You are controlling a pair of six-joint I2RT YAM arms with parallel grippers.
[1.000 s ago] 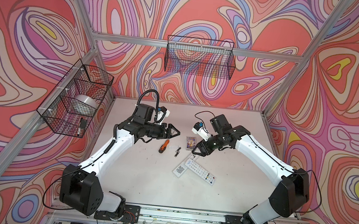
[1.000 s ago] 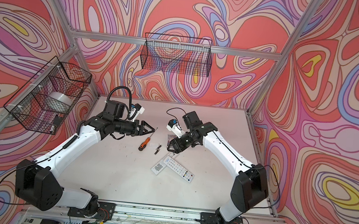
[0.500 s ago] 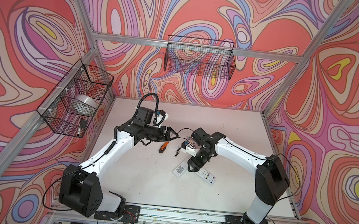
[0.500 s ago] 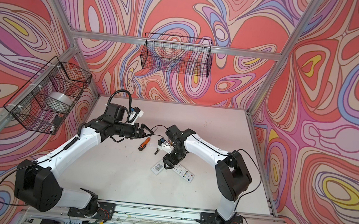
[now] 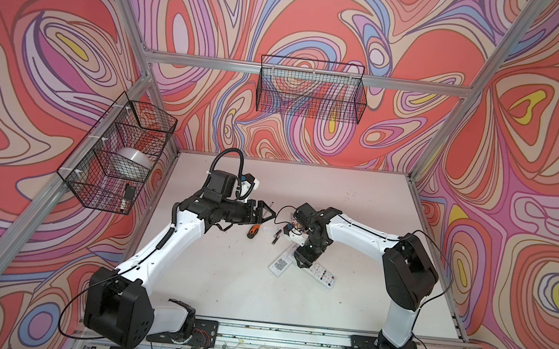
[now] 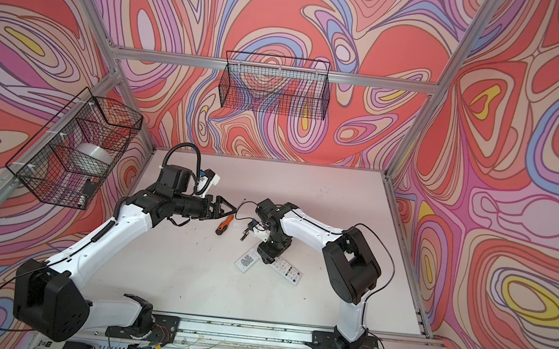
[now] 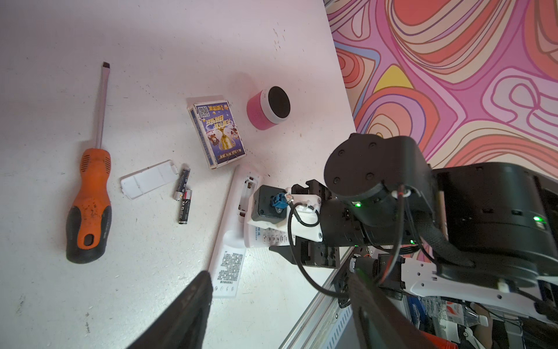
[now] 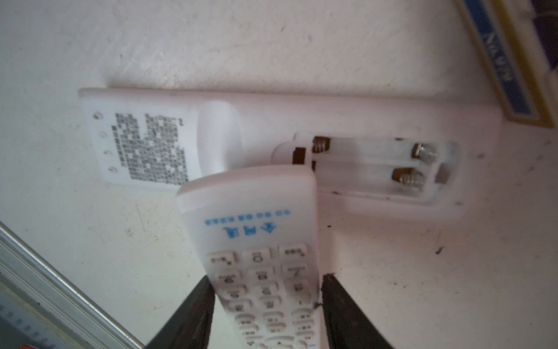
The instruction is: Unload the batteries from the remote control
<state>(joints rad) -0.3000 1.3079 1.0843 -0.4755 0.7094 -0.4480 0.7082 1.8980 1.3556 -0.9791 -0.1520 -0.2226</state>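
the right claw (image 8: 267, 279) straddles the keypad-up remote (image 8: 250, 217), i'd guess to flip it for its battery bay, while the left claw (image 7: 279, 273) hangs wide open and empty.

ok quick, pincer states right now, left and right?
Left pincer: open, empty.
Right pincer: part open around the keypad remote.

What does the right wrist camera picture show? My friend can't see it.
The right gripper straddles a white button remote lying across a second white remote that is face down. The second remote's battery compartment is open and empty, its springs showing.
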